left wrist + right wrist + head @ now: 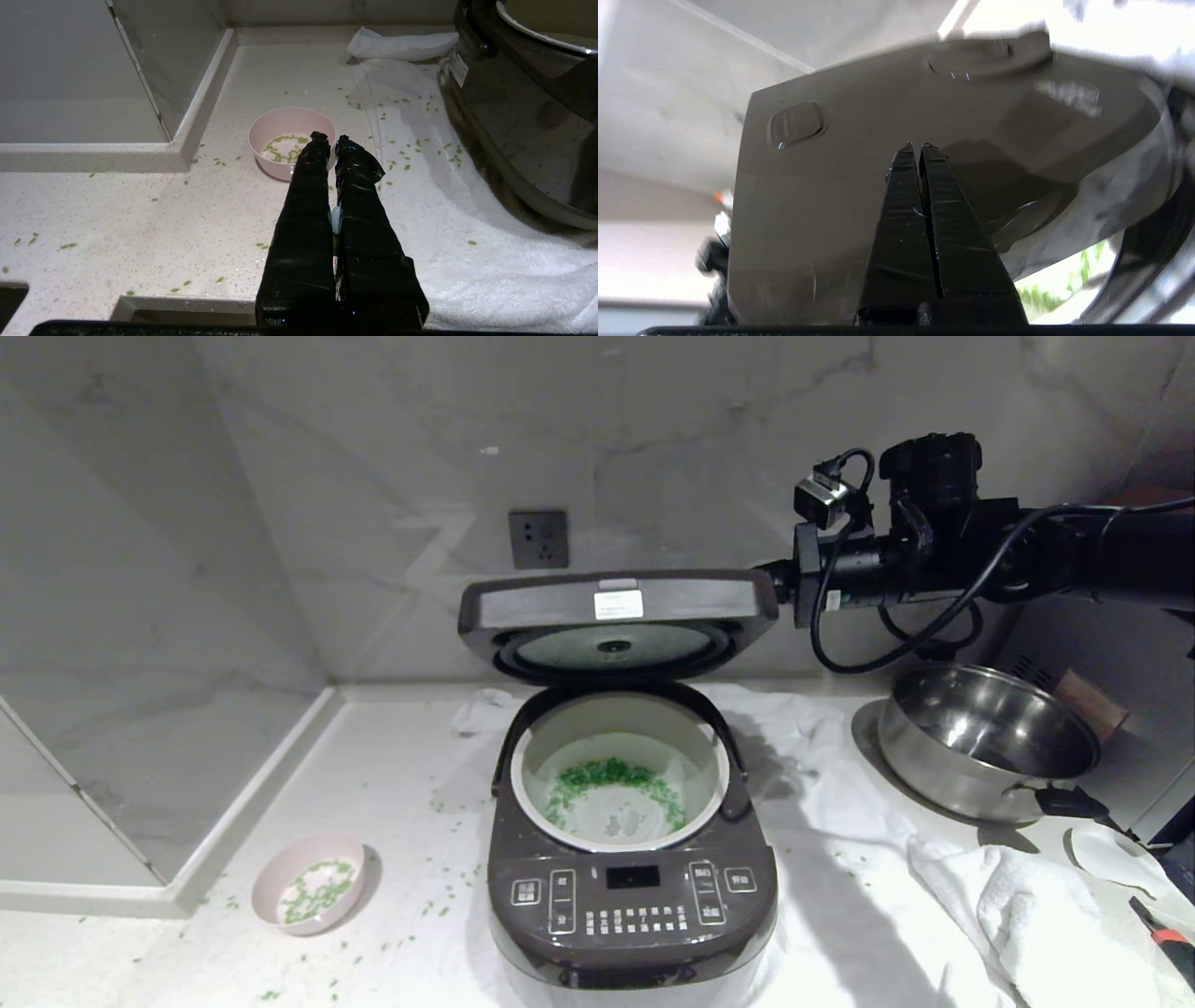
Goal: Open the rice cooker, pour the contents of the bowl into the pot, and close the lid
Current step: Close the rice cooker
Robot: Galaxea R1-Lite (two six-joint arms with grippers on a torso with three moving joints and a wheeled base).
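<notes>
The rice cooker (631, 896) stands open on a white towel. Its lid (616, 607) is raised and leans forward over the pot (541, 765), which holds green contents (611, 775). The pink bowl (311, 882) sits on the counter to the cooker's left with a few grains inside. My right arm (934, 551) reaches behind the lid's right edge, so its fingers are hidden in the head view. In the right wrist view the right gripper (917, 145) is shut and empty, tips against the lid's outer face (831, 196). The left gripper (327, 137) is shut, parked short of the bowl (280, 140).
A shiny steel pan (990, 742) sits at the right, with a crumpled white towel (1008, 896) in front of it. Loose green grains are scattered on the counter around the bowl. A raised ledge (252, 803) borders the left. A socket (539, 539) is on the back wall.
</notes>
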